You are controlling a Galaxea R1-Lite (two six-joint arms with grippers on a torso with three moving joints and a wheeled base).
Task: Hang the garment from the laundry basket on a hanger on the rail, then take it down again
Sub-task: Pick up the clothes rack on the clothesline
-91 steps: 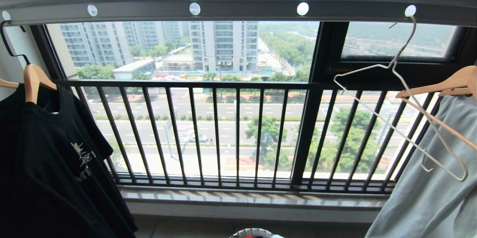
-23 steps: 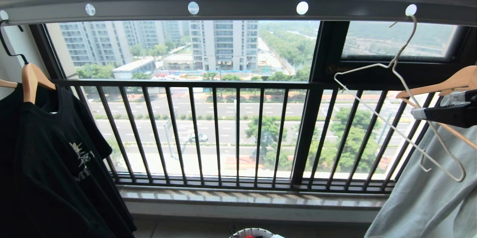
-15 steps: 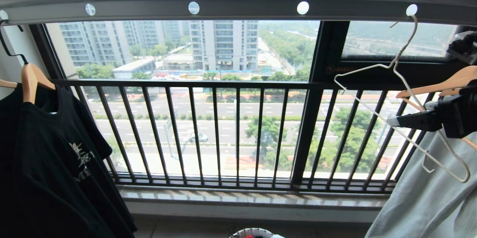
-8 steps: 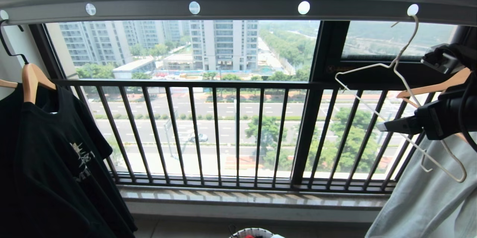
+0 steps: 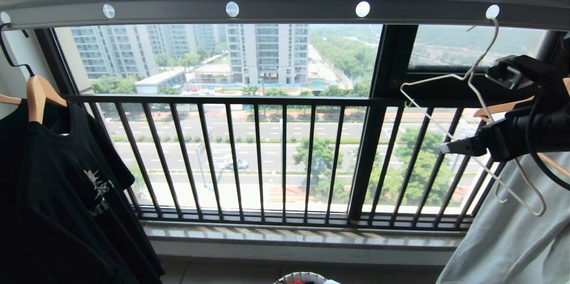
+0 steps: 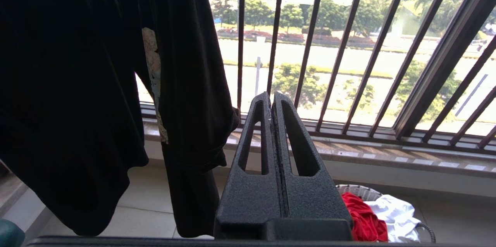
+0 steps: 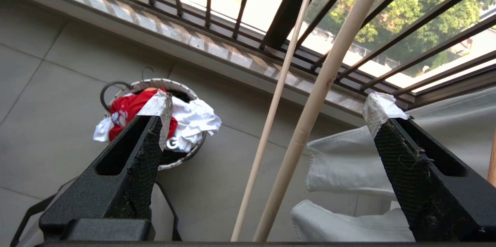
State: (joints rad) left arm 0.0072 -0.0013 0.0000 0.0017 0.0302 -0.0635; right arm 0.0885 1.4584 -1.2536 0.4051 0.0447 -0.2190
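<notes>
One right hand (image 7: 267, 111) has swung in from the rail's right end, jaws spread wide astride the hanger (image 5: 467, 110); grab's next imo. Garment (image 7: 128, 109) sits in laundry basket (image 7: 116, 86); left hand (image 6: 272, 102) pressed together, parked.

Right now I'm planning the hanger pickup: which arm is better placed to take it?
Probably the right. The right claw is open beside the white wire hanger on the rail. The left claw is shut, low near the black T-shirt.
</notes>
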